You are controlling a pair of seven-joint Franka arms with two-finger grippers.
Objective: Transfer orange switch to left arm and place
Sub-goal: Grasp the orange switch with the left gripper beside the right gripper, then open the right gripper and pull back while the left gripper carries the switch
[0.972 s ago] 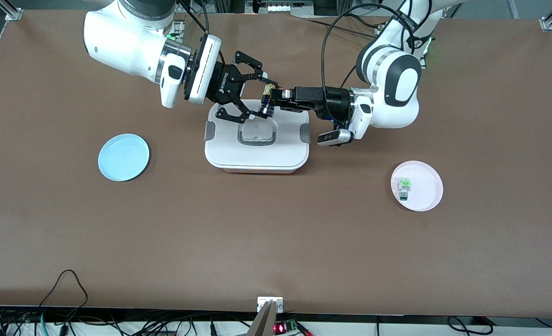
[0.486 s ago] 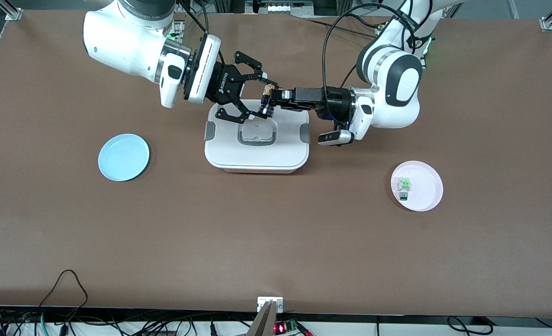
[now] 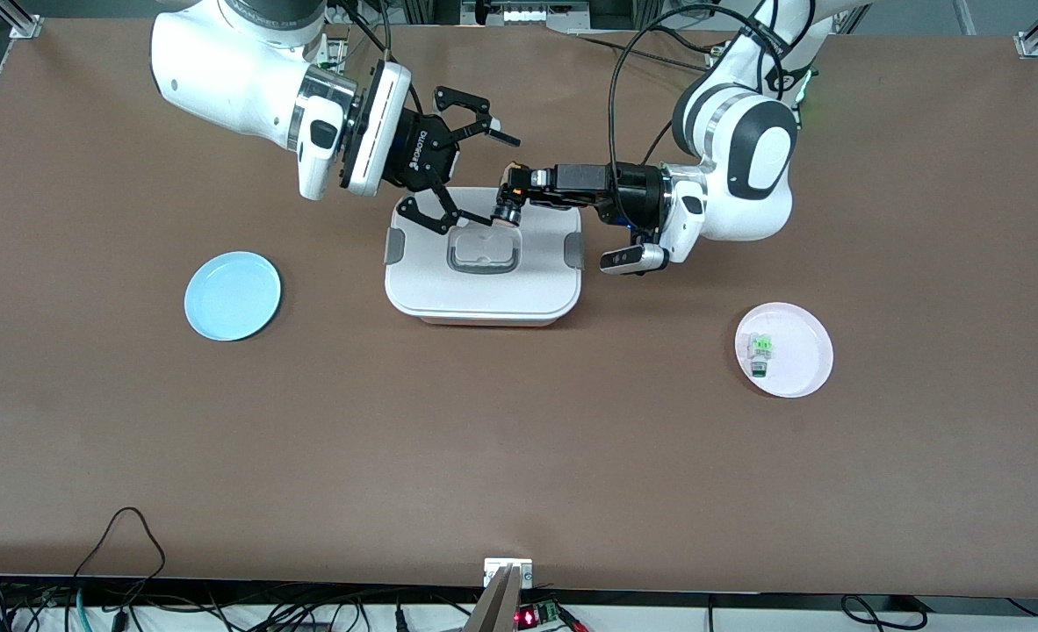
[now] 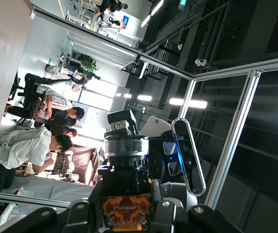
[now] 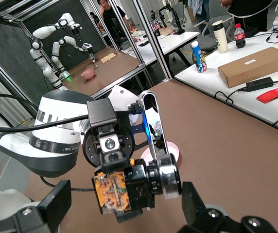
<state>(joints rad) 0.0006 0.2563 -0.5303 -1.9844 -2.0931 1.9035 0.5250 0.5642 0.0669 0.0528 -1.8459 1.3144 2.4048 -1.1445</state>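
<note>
Front view, read from the right arm's end of the table to the left arm's end: a blue plate point(image 3: 232, 296) is seen on the brown table point(image 3: 519, 456), bare. Next, the right gripper point(image 3: 475, 171) is found over the edge of the box point(image 3: 484, 263) that lies farthest from the front camera. Its fingers are spread wide, one above and one below the orange switch point(image 3: 508, 195), and no contact with the switch is observed. The box is closed, with its grey latches at both ends and the handle recess in the lid.

The orange switch is held in the air over that same edge of the box by the left gripper point(image 3: 519, 186), whose fingers are pressed tight onto it. The round black end of the switch is pointed toward the front camera. In the right wrist view the switch point(image 5: 131, 187) is seen clamped from its orange end, between the fingers of the left gripper.

Toward the left arm's end, a pink plate point(image 3: 796, 373) is noted, with a green-and-white part point(image 3: 760, 351) lying on it.
</note>
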